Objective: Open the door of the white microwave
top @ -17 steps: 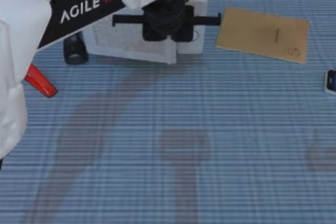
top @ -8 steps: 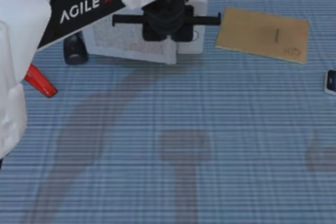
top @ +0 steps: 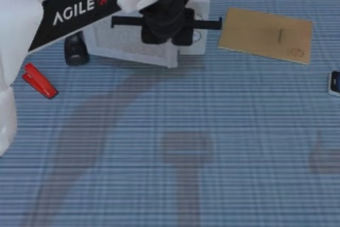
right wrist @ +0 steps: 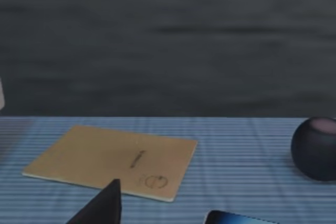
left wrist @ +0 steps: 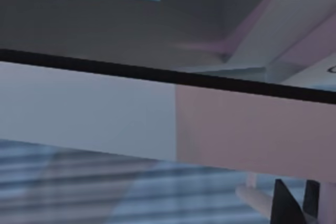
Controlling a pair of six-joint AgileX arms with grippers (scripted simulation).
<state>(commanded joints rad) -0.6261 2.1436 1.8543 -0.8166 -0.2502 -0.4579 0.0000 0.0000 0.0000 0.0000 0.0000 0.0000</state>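
- Table [top: 239, 147]: blue-grey striped cloth; the near half carries only the arms' shadows.
- Red stapler [top: 39, 80] lies flat near the table's left edge, clear of the left arm's white link.
- Dark phone [top: 334, 83] lies at the right edge, cut off by the frame; the right wrist view catches only its corner.
- Small black object [top: 76, 50] stands just left of the microwave; cannot tell what it is.
- The door [top: 135, 46], white with a grey speckled mesh window, hangs slightly ajar: its right edge stands forward of the front of the white microwave [top: 197, 3], which sits at the far centre-left of the table.
- Left gripper [top: 166, 25] hangs over the door's top, near its free right edge. The dark wrist hides the fingers from above and the left wrist view shows just the two dark fingertips and a close panel edge, so I cannot tell whether it grips the door.
- Tan notebook [top: 265, 34] lies flat just right of the microwave, not touching it.
- Dark round object [right wrist: 315, 148] sits on the table beyond the phone, seen only from the right wrist.
- Right gripper: one dark fingertip [right wrist: 102, 205] shows at the frame's edge near the notebook; cannot tell whether it is released or clenched.
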